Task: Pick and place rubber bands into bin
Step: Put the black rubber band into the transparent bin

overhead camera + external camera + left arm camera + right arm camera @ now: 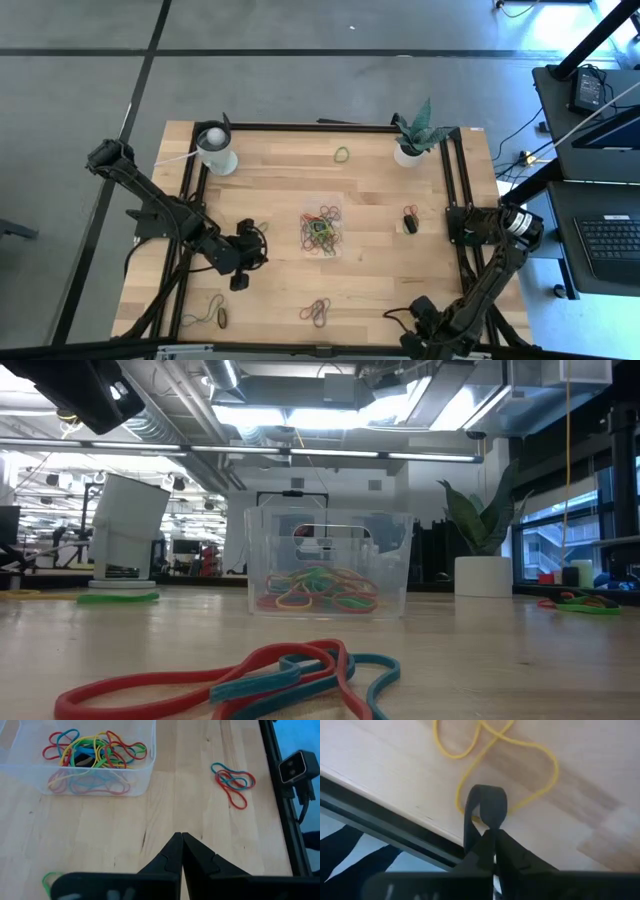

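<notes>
Partly done; bin (321, 231) mid-bench already holds a pile of rubber bands (92, 751); loose ones remain: red-blue bunch (316, 312) near edge, green one (342, 154) far side, more near-left; right gripper (492, 834) at near-right bench edge, jaws closed pinching a dark band (486, 805) beside a yellow one (512, 747); left gripper (181, 840) hovers left of bin, jaws closed, empty.

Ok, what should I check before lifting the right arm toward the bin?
1. Right gripper shut on the dark rubber band: ok.
2. Yellow rubber band free of the dark loop: cannot tell, they overlap.
3. Bin upright, room left inside: ok.
4. Left gripper shut, empty, off to the bin's side: ok.
5. Grip clear of the table edge: ok, though close.
</notes>
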